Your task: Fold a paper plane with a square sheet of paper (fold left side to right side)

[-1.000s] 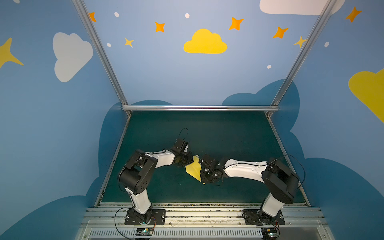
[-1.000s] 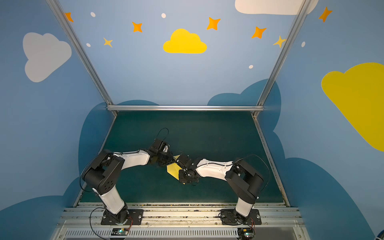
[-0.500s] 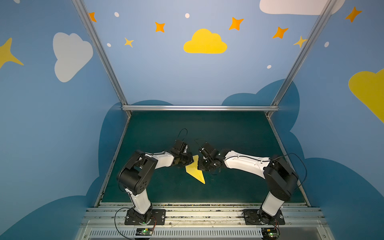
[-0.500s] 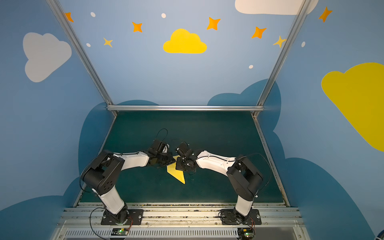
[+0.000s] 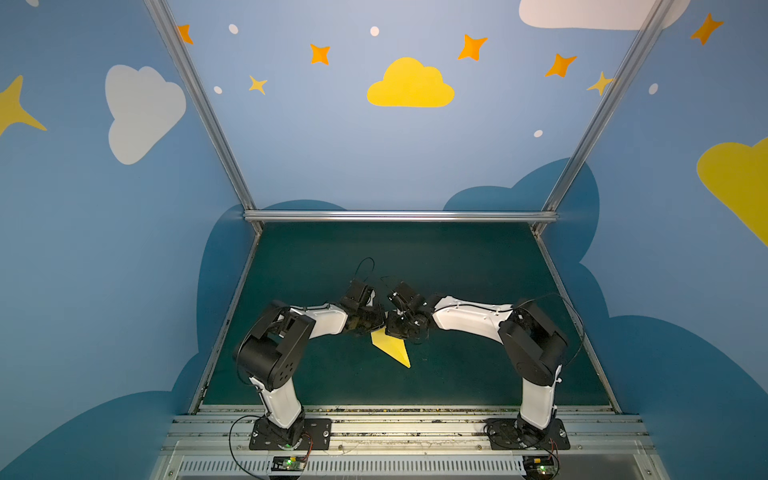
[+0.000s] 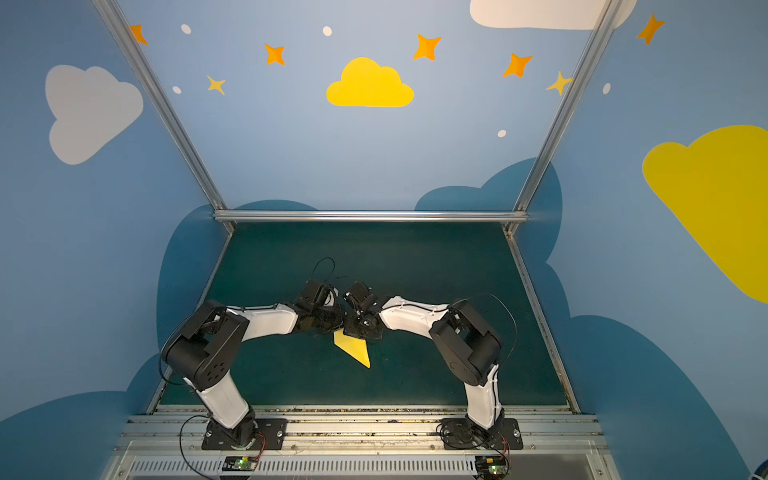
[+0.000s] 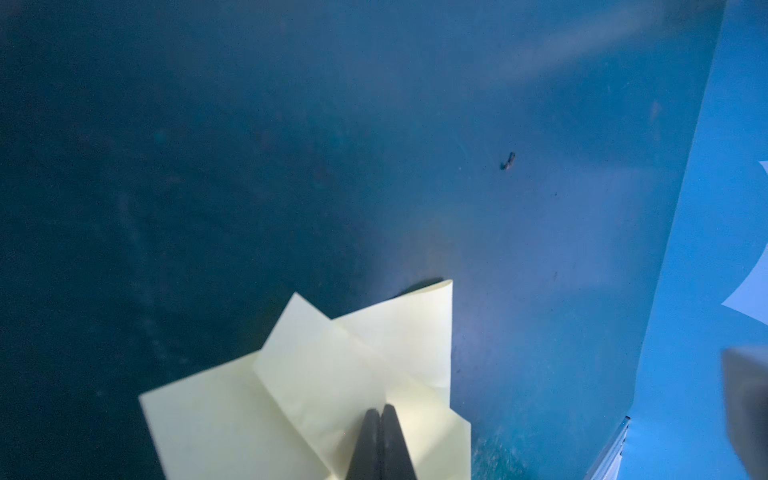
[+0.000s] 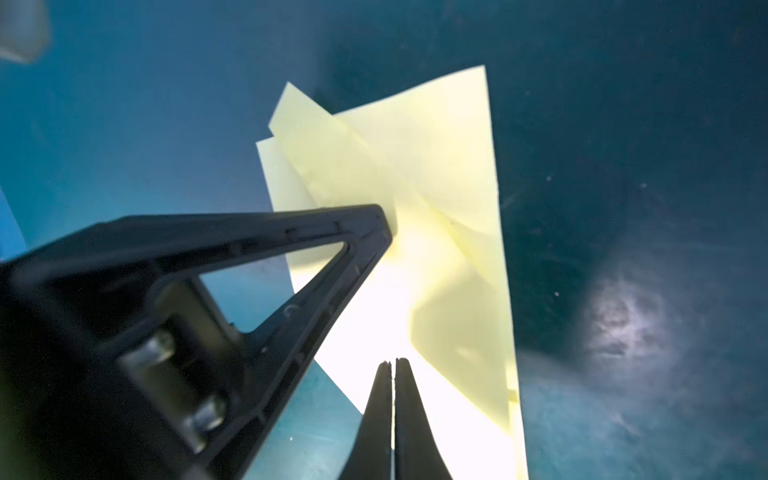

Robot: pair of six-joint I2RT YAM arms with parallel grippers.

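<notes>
Nearest me, the paper (image 5: 392, 348) lies on the table (image 5: 457, 374) midway between the arms. It is already a layered dart, with its tip toward the bases. Over the wider end, both pairs of jaws are clenched with nothing between them. The left jaws press their tips onto the overlapping flaps. The right jaws sit low over the wider end, and I can't tell if they touch it. I judge we're flattening a late crease. Next I'd keep the left jaws pinning and run the right jaws along the fold, gently, since thin paper slides.
</notes>
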